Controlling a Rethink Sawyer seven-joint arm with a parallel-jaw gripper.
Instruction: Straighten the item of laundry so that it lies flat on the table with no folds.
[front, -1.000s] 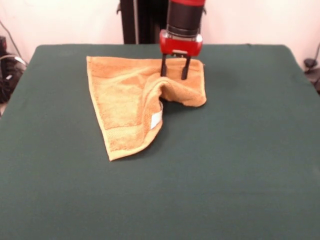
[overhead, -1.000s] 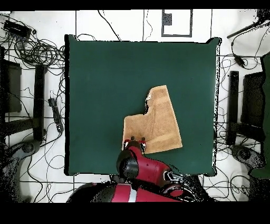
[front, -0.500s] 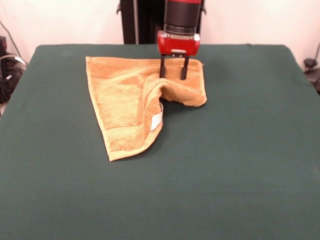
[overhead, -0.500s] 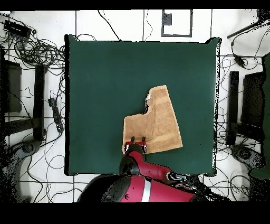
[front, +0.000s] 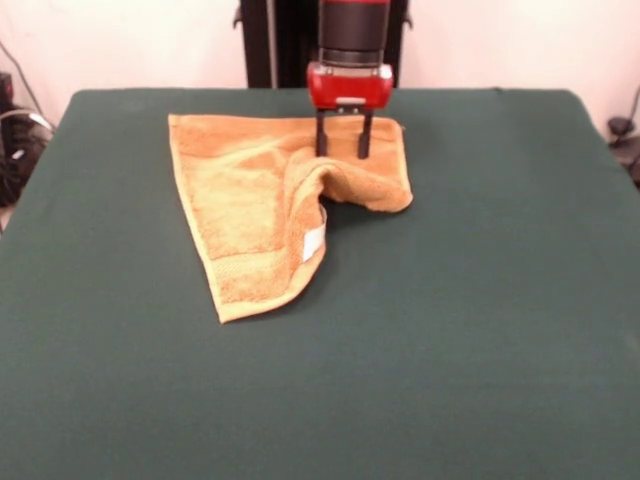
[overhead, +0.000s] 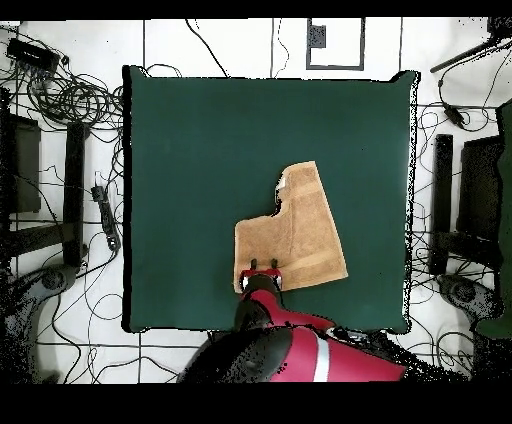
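Green felt of the desk (front: 480, 340) lies bare nearest you in the front view, and beyond it you meet the towel (front: 250, 215), orange-tan terry, left of centre and toward the far edge. Its pointed corner reaches toward 6 o'clock, with the small white tag (front: 313, 243) on the edge just right of that point. You can see it is not flat: a fold runs up the middle, and the part toward 3 o'clock is doubled into a rounded lump. Farther back, at 12 o'clock over that lump, the end effector (front: 340, 147) stands with its two dark fingers (front: 321, 138) apart, tips down at the cloth near the far hem; you cannot tell whether they pinch any fabric, and nothing looks lifted. Over the last second the end effector has slid a little toward 9 o'clock, and the towel's far edge has crept the same way. You may judge this a drag that has barely begun; the fold remains.
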